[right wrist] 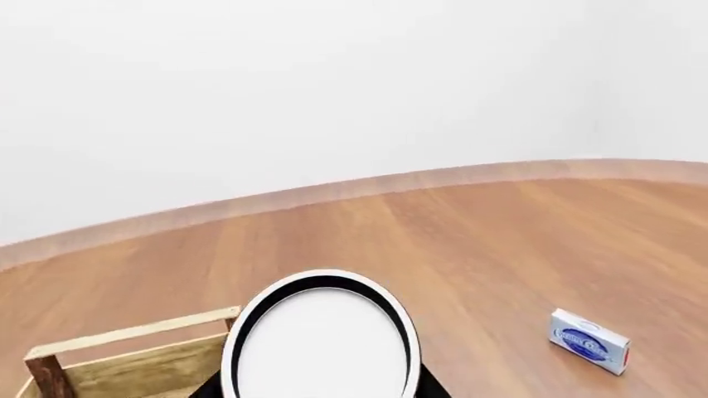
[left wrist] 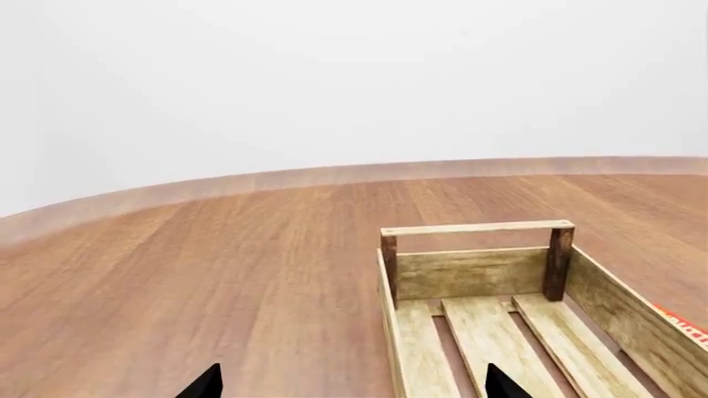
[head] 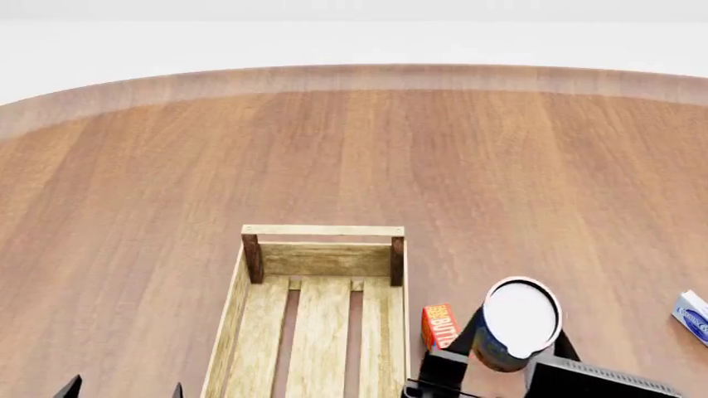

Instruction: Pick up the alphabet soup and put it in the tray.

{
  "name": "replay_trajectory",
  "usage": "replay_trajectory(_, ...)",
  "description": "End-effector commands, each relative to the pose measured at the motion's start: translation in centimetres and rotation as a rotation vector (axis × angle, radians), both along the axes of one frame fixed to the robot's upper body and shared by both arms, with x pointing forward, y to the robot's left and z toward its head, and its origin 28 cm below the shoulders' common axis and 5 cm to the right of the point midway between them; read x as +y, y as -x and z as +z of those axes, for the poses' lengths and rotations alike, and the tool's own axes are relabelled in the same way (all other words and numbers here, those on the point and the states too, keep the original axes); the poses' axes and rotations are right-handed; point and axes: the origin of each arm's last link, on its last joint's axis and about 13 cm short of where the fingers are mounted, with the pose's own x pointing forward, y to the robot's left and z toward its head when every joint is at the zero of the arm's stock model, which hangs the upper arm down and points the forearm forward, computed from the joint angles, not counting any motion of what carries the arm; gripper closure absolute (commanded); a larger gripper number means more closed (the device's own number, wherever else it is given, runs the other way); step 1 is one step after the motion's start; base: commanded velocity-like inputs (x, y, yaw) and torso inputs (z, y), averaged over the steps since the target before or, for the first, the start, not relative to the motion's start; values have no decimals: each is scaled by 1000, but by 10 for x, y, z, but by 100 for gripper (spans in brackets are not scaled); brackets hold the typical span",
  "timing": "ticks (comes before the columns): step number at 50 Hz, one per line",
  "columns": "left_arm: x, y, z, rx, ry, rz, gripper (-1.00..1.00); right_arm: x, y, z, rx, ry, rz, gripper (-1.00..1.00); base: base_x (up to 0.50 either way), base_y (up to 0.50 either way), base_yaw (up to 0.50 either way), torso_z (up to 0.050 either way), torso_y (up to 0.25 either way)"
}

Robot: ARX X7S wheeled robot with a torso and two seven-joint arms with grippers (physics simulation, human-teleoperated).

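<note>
My right gripper (head: 516,342) is shut on the alphabet soup can (head: 520,317). Its silver-white top faces the head camera, and its label is mostly hidden. The can hangs above the table just right of the tray (head: 323,231), a light-wood crate with a slatted bottom. In the right wrist view the can top (right wrist: 321,348) fills the space between my black fingers (right wrist: 429,388), with the tray's end rail (right wrist: 128,334) beside it. My left gripper (left wrist: 354,388) is open and empty, held up to the left of the tray. Its tips also show in the head view (head: 124,390).
A small orange-red butter box (head: 439,325) stands between the tray and the held can; its edge also shows in the left wrist view (left wrist: 682,324). A blue-and-white box (head: 691,315) lies at the far right, also in the right wrist view (right wrist: 589,341). The round wooden table's edge (head: 354,76) curves behind.
</note>
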Motion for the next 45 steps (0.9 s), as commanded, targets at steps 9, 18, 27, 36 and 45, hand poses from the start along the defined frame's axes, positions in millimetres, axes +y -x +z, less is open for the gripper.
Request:
replay_trajectory(9, 1, 0, 0, 2, 1, 0, -100, 38, -25, 20, -45, 59, 163, 100, 0, 0, 0, 0, 1)
replay_trajectory(18, 2, -1, 1, 0, 5, 3, -100, 55, -40, 20, -19, 52, 244, 100, 0, 0, 0, 0, 1)
replay_trajectory(27, 2, -1, 1, 0, 5, 4, -100, 69, -49, 14, 16, 28, 311, 100, 0, 0, 0, 0, 0)
replay_trajectory(36, 1, 0, 1, -1, 5, 3, -100, 79, -61, 8, 62, -8, 357, 100, 0, 0, 0, 0, 1)
replay_trajectory(45, 1, 0, 1, -1, 5, 3, -100, 86, -79, -9, 128, 9, 359, 100, 0, 0, 0, 0, 0)
